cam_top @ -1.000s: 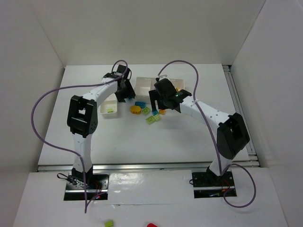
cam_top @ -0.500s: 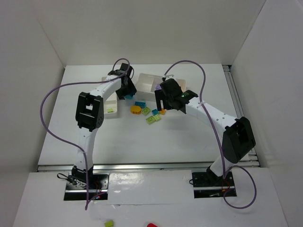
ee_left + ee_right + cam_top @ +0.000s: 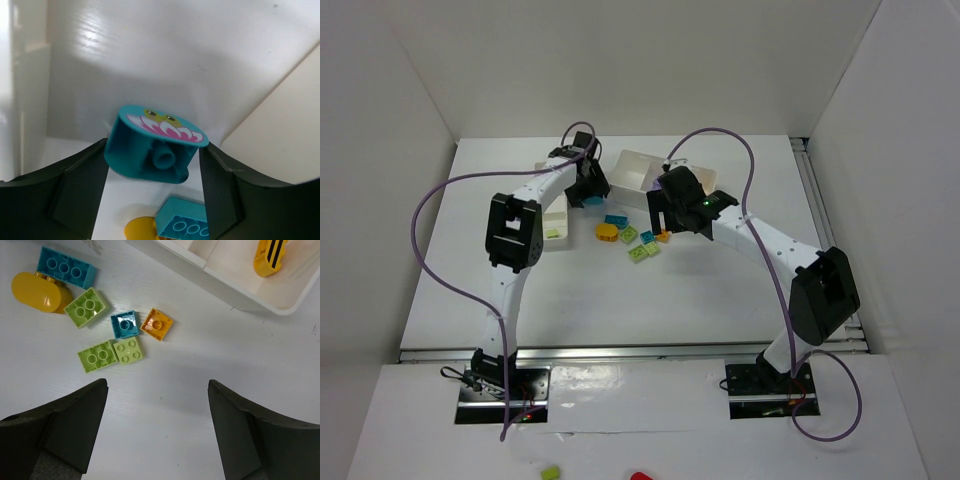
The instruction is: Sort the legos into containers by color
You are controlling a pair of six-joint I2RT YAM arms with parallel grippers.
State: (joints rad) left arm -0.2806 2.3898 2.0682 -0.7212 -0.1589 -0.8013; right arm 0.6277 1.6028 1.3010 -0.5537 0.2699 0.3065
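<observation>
The left hand [image 3: 152, 167] is open around a rounded teal piece [image 3: 150, 147] with a printed face. It has the piece between both fingers and is just above the tabletop [image 3: 165, 60]. The right hand [image 3: 157, 390] is wide open and holds nothing. Just ahead of its fingers, on the left side, seven legos lie loose: a long teal brick [image 3: 66, 268], a rounded yellow piece [image 3: 36, 291], three lime green bricks [image 3: 86, 306], a small teal brick [image 3: 124, 323] and an orange brick [image 3: 156, 324]. Further ahead, to its right, is the long tray [image 3: 220, 282], and one compartment has a yellow piece with black stripes [image 3: 269, 257]. In the top view, the small narrow tray [image 3: 558, 212] beside the left hand contains one lime green brick [image 3: 552, 232]. I judge the sorting to be less than half done: three pieces are visibly placed, one is between the left fingers, and seven wait. The other compartments are not fully visible.
</observation>
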